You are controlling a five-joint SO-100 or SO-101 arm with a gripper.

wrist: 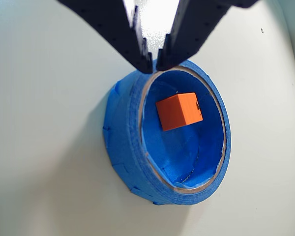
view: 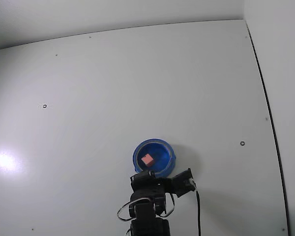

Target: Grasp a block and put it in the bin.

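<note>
Where bin (wrist: 119, 147) walls rise, block (wrist: 178, 111) inside.

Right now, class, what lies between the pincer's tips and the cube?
In the wrist view, the bowl's blue rim and inner wall separate the pincer from the cube, which rests inside the bowl.

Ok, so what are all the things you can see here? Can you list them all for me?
block: one, orange-red in the wrist view and pinker in the fixed view, lying inside the bowl, not held.
bowl: one, blue, round with a thick rim, on the table just in front of the arm.
table: one, white, with a few small dark marks dotted about.
arm: one, black, with wires, at the bottom edge of the fixed view.
gripper: one, black, above the bowl's rim, fingertips nearly together with nothing between them.
</note>
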